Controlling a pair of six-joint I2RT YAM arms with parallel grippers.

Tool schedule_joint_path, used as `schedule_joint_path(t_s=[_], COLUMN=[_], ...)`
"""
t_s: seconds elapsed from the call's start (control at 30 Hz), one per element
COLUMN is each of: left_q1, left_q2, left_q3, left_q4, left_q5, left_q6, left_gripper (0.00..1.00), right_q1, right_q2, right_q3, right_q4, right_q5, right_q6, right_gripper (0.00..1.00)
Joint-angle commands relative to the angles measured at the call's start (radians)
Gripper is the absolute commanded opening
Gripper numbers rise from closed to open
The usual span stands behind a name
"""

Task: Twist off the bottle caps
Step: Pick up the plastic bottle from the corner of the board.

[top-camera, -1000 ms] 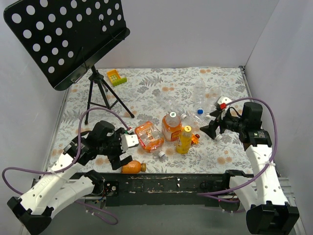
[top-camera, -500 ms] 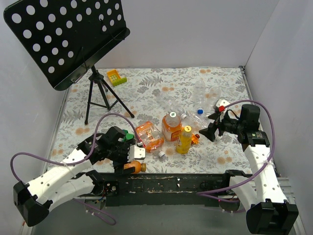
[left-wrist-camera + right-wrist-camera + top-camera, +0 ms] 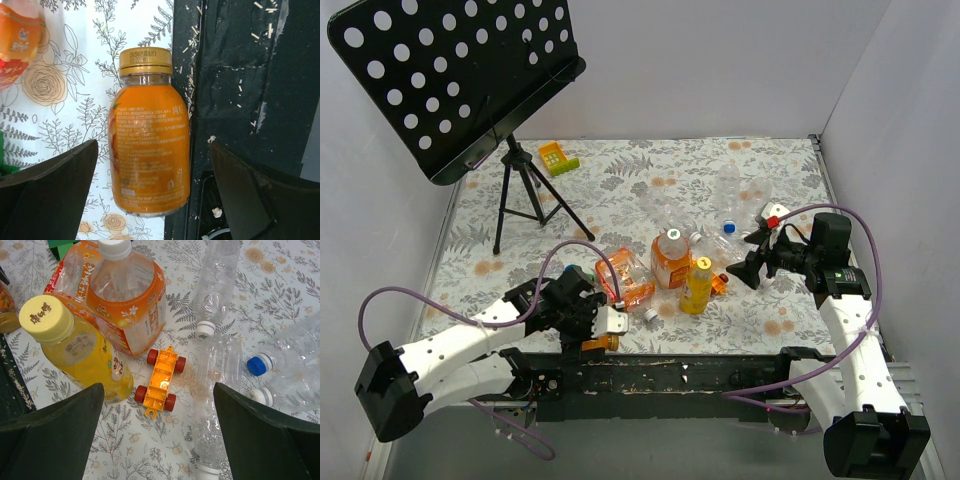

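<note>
In the left wrist view, a small orange juice bottle (image 3: 149,155) is seen lying in the middle of the frame, partly on the floral tablecloth (image 3: 75,75) and partly on the black strip (image 3: 240,75) at the table edge. Its gold cap (image 3: 145,61) is screwed on and is pointed toward the top of the frame. The left gripper (image 3: 154,146) is spread wide. One finger is seen at each lower corner, and the bottle lies between them, touched by neither. In the top view this gripper (image 3: 603,322) is found at the lower middle, just above the black strip.

The right gripper (image 3: 159,387) is also held open, and nothing is gripped by it. Between its fingers, lower down on the cloth, an orange toy car (image 3: 161,380) is seen. At the left of the right wrist view a yellow drink bottle (image 3: 95,365) is standing with its pale yellow cap (image 3: 46,318) closed. Just behind it, at the top of the frame, an orange drink bottle (image 3: 130,300) stands with its white cap (image 3: 116,247) on. Clear empty bottles (image 3: 220,280) are lying at the right side.

In the top view a black music stand (image 3: 450,80) is placed at the upper left.
</note>
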Motion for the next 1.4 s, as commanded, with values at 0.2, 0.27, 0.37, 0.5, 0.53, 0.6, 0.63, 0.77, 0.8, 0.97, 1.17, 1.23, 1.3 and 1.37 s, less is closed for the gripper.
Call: schedule_joint_path(t_s=[0.2,0.27,0.37,0.5,0.53,0.6,0.63,0.77,0.8,0.97,1.17,1.23,1.3,1.37], left_q1=[-0.096,-0.104,-0.110,-0.110,-0.110,-0.110,-0.110,-0.110,-0.110,-0.110,-0.110,-0.110,-0.110,-0.110], left_q2=[0.072,0.080,0.077,0.043,0.037,0.026,0.021,-0.003,-0.008,-0.019,-0.065,-0.083,-0.100,-0.108], left_q3=[-0.068,-0.076,-0.084,-0.076,-0.073,-0.070,-0.070,-0.071,-0.068,-0.033,0.065,0.108,0.155,0.203], left_q4=[0.140,0.157,0.170,0.170,0.171,0.165,0.162,0.164,0.165,0.170,0.147,0.134,0.128,0.134], left_q5=[-0.169,-0.188,-0.224,-0.226,-0.225,-0.214,-0.209,-0.189,-0.185,-0.175,-0.171,-0.160,-0.148,-0.140], left_q6=[-0.067,-0.072,-0.072,-0.090,-0.101,-0.115,-0.116,-0.119,-0.121,-0.138,-0.158,-0.179,-0.222,-0.269], left_gripper=[0.88,0.84,0.79,0.64,0.57,0.50,0.47,0.31,0.26,0.12,0.05,0.04,0.03,0.02], right_q1=[-0.001,-0.001,-0.002,-0.001,-0.001,-0.001,-0.001,-0.001,-0.001,-0.001,-0.001,-0.001,-0.001,-0.001], right_q2=[-0.012,-0.014,-0.018,-0.023,-0.026,-0.029,-0.029,-0.031,-0.031,-0.029,-0.012,-0.003,0.005,0.012], right_q3=[0.010,0.013,0.021,0.024,0.024,0.024,0.025,0.039,0.044,0.081,0.173,0.214,0.260,0.303], right_q4=[0.015,0.010,-0.001,-0.010,-0.011,-0.016,-0.017,-0.039,-0.047,-0.094,-0.214,-0.260,-0.303,-0.341], right_q5=[-0.021,-0.023,-0.021,-0.021,-0.023,-0.020,-0.018,-0.012,-0.011,-0.003,0.031,0.042,0.045,0.039], right_q6=[-0.008,-0.010,-0.011,-0.011,-0.014,-0.013,-0.014,-0.027,-0.033,-0.063,-0.142,-0.169,-0.189,-0.212], right_gripper=[0.98,0.98,0.98,0.98,0.98,0.98,0.98,0.98,0.98,0.98,0.98,0.98,0.98,0.98])
